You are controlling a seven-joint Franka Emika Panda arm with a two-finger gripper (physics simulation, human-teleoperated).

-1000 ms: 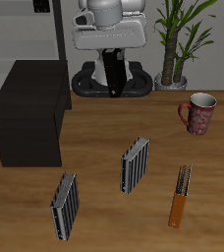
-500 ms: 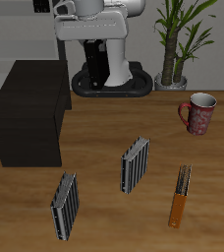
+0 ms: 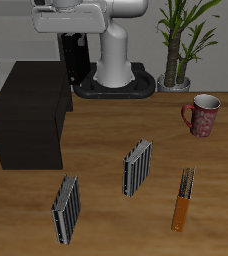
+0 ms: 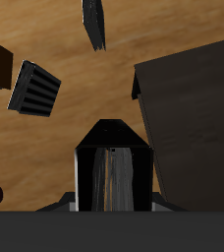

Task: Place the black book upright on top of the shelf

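Note:
My gripper (image 3: 75, 35) is shut on the black book (image 3: 76, 60), which hangs upright below it in the air at the table's back. The book is beside and above the back corner of the shelf (image 3: 31, 112), a low matte black cabinet with a flat top. In the wrist view the black book (image 4: 112, 136) fills the space between my fingers, with the shelf's top (image 4: 195, 108) close beside it. Nothing stands on the shelf's top.
Two grey striped books (image 3: 137, 166) (image 3: 65, 207) stand on the table nearer the front edge, with an orange-brown book (image 3: 184, 200) beside them. A red patterned mug (image 3: 202, 113) stands farther back, and a potted plant (image 3: 181, 45) behind it. The robot's base (image 3: 114, 70) is at the back.
My arm has swung from the table's back middle toward the shelf, carrying the black book with it and a little higher. Nothing on the table has moved.

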